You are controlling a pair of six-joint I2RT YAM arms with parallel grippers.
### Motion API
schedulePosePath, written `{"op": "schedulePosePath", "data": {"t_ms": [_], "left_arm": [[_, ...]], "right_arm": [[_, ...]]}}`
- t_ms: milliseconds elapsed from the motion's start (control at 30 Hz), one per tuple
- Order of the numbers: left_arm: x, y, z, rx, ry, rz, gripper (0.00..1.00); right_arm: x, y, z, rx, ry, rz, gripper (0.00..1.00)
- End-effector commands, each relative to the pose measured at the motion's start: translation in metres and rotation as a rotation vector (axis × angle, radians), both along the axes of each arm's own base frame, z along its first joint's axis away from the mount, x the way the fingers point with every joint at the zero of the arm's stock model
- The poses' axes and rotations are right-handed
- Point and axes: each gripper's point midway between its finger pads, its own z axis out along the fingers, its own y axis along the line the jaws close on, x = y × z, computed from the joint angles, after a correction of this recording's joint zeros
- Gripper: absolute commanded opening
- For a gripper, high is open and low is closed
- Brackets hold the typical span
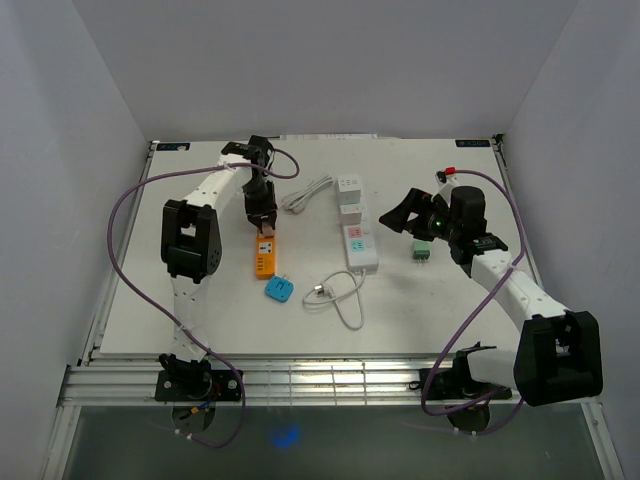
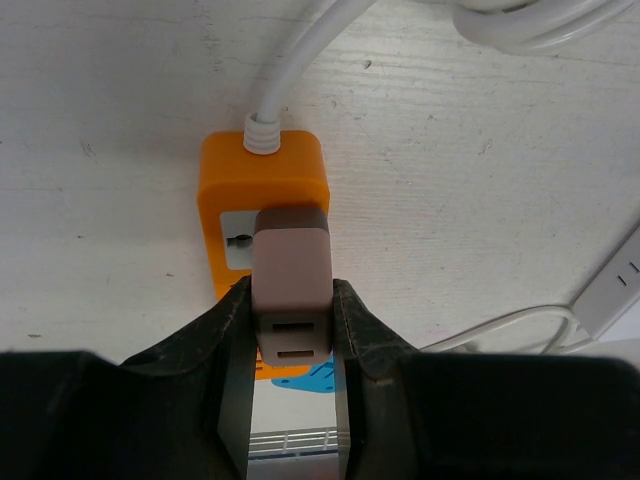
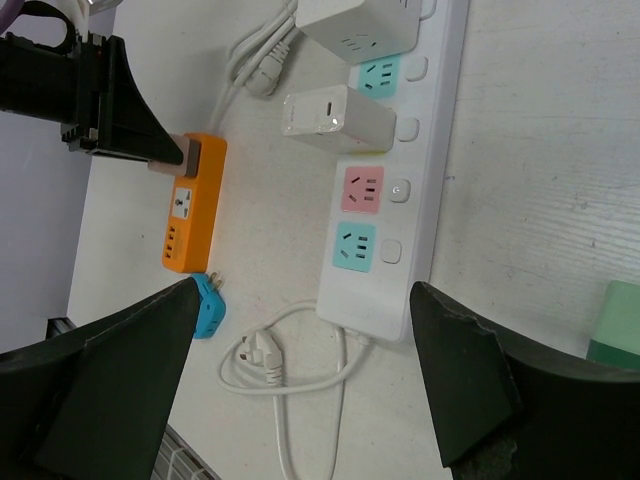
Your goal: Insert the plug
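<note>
The white surface (image 1: 420,310) sat between plain walls (image 1: 350,70). Left jaws were clamped on a brown plug (image 2: 291,265) at the orange strip (image 2: 265,175); right jaws stood apart.

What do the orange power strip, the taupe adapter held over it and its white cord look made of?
Orange power strip: moulded plastic by the look, smooth satin, rounded corners. Taupe adapter: likely matte plastic, evenly shaded, no glare. White cord: probably flexible plastic sheath, slight sheen, ribbed collar.

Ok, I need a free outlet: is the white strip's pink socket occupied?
No, the pink socket on the white strip shows bare slots with nothing in it.
</note>
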Motion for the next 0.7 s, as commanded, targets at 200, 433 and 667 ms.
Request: {"op": "schedulePosePath", "data": {"t_ms": [200, 433, 667], "left_arm": [[-0.005, 0.007, -0.015, 0.049, 0.038, 0.010, 0.30], [-0.003, 0.003, 0.002, 0.010, -0.008, -0.002, 0.73], [0.000, -0.001, 0.023, -0.022, -0.065, -0.017, 0.87]], "right_arm": [[0.005, 0.000, 0.009, 0.016, -0.044, 0.009, 0.90], [0.006, 0.000, 0.011, 0.017, -0.048, 0.009, 0.90], [0.005, -0.001, 0.013, 0.016, -0.053, 0.003, 0.90]]}}
